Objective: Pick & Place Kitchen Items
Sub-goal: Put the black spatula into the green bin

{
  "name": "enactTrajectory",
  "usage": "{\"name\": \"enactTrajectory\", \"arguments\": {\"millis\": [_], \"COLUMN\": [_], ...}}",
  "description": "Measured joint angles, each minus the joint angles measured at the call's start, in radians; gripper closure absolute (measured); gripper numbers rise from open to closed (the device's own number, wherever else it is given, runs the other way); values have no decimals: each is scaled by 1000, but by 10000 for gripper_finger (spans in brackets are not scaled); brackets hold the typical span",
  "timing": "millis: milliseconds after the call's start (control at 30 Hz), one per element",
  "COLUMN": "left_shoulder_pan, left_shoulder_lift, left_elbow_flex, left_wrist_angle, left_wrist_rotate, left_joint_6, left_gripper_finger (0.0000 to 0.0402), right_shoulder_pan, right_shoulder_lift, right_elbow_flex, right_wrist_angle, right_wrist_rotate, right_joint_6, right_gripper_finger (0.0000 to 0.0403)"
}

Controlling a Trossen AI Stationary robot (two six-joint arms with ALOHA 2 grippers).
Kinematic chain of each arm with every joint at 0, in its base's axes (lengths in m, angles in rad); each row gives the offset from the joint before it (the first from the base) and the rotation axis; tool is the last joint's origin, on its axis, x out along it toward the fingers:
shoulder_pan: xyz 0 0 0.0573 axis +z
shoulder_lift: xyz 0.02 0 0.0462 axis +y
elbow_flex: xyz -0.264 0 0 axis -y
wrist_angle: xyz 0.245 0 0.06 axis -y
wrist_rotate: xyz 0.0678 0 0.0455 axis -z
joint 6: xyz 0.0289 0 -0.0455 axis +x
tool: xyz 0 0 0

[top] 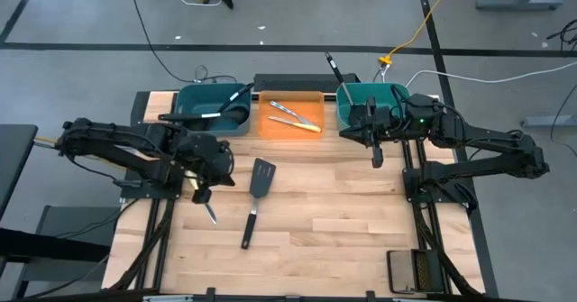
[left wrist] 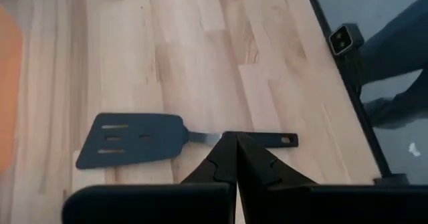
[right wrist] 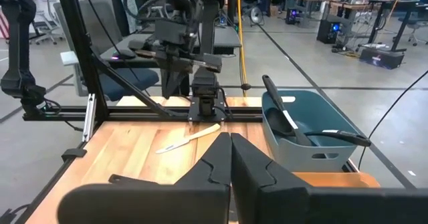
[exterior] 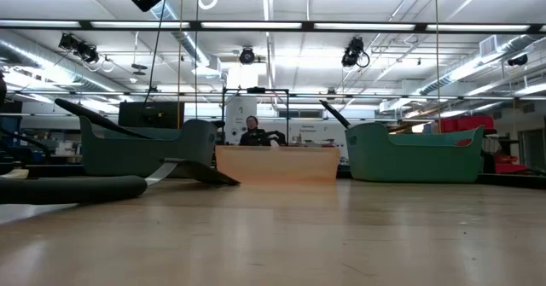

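A black slotted spatula (top: pixel 256 194) is seen lying flat on the light wooden table (top: pixel 325 221), near its middle and slightly toward the left edge, blade toward the far edge and handle toward the near edge. A slim silver-bladed knife (top: pixel 208 213) lies just left of it, near the left gripper (top: pixel 202 195), whose jaws are pressed together on nothing. Along the far edge three bins are lined up. The left teal bin (top: pixel 189 95) holds black long-handled utensils (top: pixel 212 114). The orange tray (top: pixel 311 98) in the middle holds one yellow-handled knife and a silver utensil. The right teal bin (top: pixel 397 93) holds one black utensil (top: pixel 336 71) leaning over its rim. The right gripper (top: pixel 376 158) is held in front of the right bin, jaws pressed together and empty.
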Motion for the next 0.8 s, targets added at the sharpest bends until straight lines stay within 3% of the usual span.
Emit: {"name": "enactTrajectory", "arguments": {"millis": [800], "left_shoulder_pan": [-192], "left_shoulder_lift": [135], "left_elbow_flex": [-3], "left_wrist_angle": [117], "left_wrist_rotate": [6], "left_joint_6": [39], "left_gripper_finger": [400], "right_shoulder_pan": [0], "right_shoulder_lift": [0], "right_elbow_flex": [0], "right_wrist_angle": [-21], "right_wrist_rotate": [0], "right_joint_6": [0], "right_gripper_finger": [398]}}
